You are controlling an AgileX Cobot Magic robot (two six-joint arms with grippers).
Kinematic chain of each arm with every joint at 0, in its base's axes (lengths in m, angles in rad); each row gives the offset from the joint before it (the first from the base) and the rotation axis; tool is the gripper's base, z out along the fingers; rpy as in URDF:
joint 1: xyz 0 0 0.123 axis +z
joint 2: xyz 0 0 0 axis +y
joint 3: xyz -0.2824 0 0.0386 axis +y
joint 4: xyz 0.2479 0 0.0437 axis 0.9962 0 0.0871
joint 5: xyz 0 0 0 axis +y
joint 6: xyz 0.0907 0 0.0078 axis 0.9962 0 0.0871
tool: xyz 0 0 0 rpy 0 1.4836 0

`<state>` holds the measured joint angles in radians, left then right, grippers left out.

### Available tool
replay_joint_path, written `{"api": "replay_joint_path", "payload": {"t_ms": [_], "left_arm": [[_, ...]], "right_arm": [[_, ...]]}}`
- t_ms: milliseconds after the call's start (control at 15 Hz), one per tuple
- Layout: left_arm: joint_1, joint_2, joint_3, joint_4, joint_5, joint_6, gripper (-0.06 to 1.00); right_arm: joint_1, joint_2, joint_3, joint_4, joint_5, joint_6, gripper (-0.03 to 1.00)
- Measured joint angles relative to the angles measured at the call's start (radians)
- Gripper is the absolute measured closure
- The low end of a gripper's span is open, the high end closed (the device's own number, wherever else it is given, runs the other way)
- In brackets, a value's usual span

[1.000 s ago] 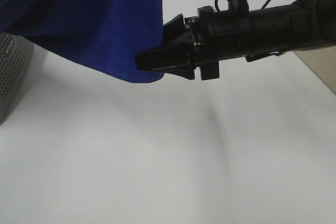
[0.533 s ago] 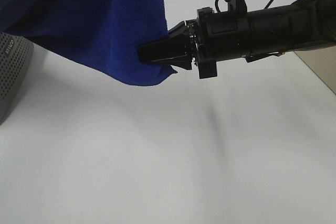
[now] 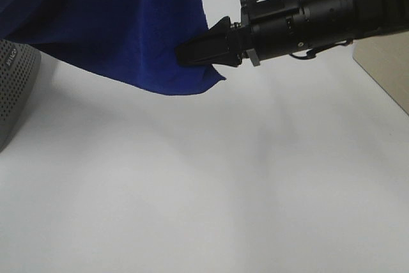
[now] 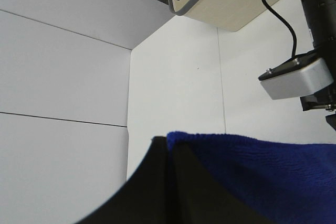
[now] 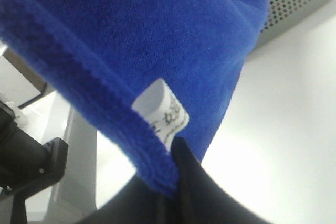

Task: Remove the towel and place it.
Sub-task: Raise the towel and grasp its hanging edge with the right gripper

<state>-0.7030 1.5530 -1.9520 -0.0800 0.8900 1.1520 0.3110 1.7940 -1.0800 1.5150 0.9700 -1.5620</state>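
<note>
Right gripper and left gripper: fingers clamped on blue towel hem. Advise even tension, then lowering flat onto tabletop.

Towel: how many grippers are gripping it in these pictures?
2. The right gripper is shut on the towel at its lower corner, by the white tag. The left gripper is shut on another edge, seen only in the left wrist view.

Top of towel beyond upper edge
</note>
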Motion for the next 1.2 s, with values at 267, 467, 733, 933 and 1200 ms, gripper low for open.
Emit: {"api": "replay_joint_path", "payload": {"t_ms": [267, 467, 733, 933, 1200], "left_arm": [[0.006, 0.007, 0.0, 0.002, -0.121, -0.108, 0.94], [0.046, 0.051, 0.0, 0.002, -0.221, -0.128, 0.94], [0.167, 0.074, 0.0, -0.024, -0.415, -0.249, 0.94], [0.208, 0.097, 0.0, -0.067, -0.487, -0.261, 0.94], [0.254, 0.135, 0.0, -0.107, -0.634, -0.261, 0.94]], "right_arm": [[0.0, -0.09, -0.158, -0.351, -0.073, 0.39, 0.95], [0.0, -0.108, -0.347, -0.667, -0.071, 0.749, 0.95], [0.0, -0.108, -0.684, -1.047, -0.115, 1.041, 0.95], [0.0, -0.092, -0.826, -1.136, -0.148, 1.068, 0.95], [0.0, -0.023, -0.948, -1.199, -0.201, 1.069, 0.95]]}}
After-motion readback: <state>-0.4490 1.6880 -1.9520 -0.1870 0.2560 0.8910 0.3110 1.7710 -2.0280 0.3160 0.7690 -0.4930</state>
